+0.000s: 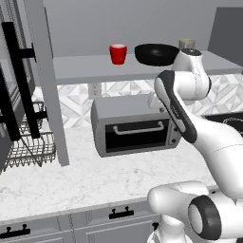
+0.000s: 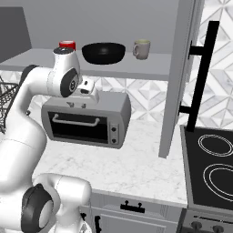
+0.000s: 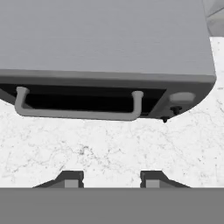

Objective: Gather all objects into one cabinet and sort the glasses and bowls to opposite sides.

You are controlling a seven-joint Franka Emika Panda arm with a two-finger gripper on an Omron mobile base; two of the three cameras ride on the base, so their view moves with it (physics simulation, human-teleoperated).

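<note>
Glossy black, the wide shallow bowl [image 2: 103, 53] sits mouth up on the grey cabinet shelf [image 1: 80, 68], above the two-finger gripper [image 3: 111, 178]. A red cup [image 1: 118, 53] and a grey-beige cup [image 2: 141, 49] stand upright either side. The bent arm points the gripper down over the grey toaster oven [image 3: 105, 52], fingertips [image 3: 71, 178] apart, empty. The arm partly hides the beige cup.
</note>
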